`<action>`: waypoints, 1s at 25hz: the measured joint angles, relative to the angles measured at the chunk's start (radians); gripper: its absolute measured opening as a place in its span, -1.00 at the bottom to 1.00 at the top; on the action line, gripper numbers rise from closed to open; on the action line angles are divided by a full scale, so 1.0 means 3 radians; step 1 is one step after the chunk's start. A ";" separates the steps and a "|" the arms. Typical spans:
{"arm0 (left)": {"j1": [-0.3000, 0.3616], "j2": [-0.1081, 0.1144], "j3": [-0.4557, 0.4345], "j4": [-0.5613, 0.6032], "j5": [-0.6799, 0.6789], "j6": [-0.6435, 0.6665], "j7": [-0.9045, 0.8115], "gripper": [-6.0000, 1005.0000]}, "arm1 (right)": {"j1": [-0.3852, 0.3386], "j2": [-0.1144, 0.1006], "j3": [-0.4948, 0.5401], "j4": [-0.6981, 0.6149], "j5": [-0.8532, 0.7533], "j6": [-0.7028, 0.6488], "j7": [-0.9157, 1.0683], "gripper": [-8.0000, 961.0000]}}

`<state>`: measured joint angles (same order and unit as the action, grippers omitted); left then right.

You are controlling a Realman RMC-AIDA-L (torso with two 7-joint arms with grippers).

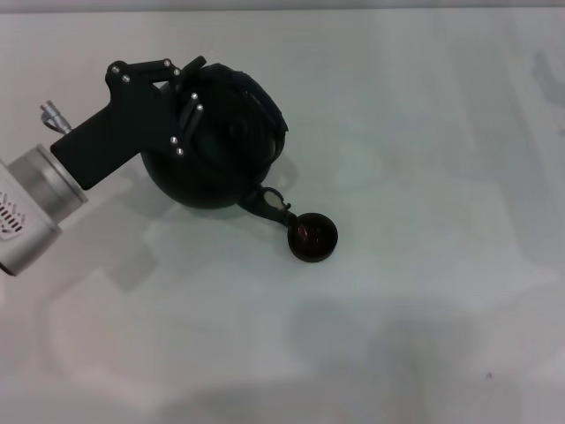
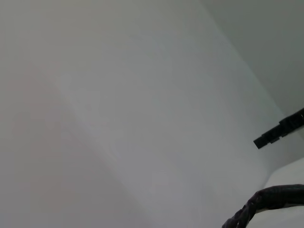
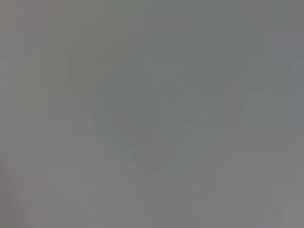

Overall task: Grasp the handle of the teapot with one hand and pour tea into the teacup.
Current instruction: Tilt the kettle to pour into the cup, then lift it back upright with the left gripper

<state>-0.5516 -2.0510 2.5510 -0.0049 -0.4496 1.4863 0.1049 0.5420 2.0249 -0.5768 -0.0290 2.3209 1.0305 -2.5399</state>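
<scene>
The black teapot point(image 1: 216, 172) is tipped toward the front right in the head view, left of the table's middle. Its short spout point(image 1: 267, 204) points down at the rim of the small dark teacup point(image 1: 312, 238), which stands on the table just in front of the pot. My left gripper point(image 1: 195, 81) reaches in from the left and is shut on the handle point(image 1: 270, 110), whose arch curves over the pot's far side. A wrapped stretch of the handle point(image 2: 266, 199) shows in the left wrist view. The right gripper is out of view.
The white table point(image 1: 424, 132) stretches to the right of and in front of the pot and cup. My left arm's silver wrist point(image 1: 35, 199) hangs over the table's left side. The right wrist view holds only a plain grey surface.
</scene>
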 joint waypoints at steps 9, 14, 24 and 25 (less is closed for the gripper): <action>-0.0019 -0.0004 0.0001 -0.0037 0.0001 0.0000 0.0039 -0.78 | 0.0016 0.0000 -0.0015 -0.0003 -0.0008 0.0001 0.0068 0.76; -0.0027 -0.0005 0.0006 -0.0036 0.0004 0.0000 0.0044 -0.78 | 0.0016 0.0000 -0.0015 0.0000 -0.0010 0.0001 0.0068 0.76; -0.0020 -0.0005 0.0005 -0.0034 0.0006 0.0003 0.0131 -0.78 | 0.0014 0.0003 -0.0015 0.0001 -0.0015 0.0001 0.0067 0.76; -0.0020 -0.0005 0.0005 -0.0035 0.0006 0.0004 0.0131 -0.78 | 0.0013 0.0004 -0.0015 0.0003 -0.0016 0.0001 0.0066 0.76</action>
<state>-0.5576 -2.0525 2.5525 -0.0153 -0.4478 1.4875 0.1442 0.5460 2.0260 -0.5814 -0.0283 2.3161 1.0308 -2.5199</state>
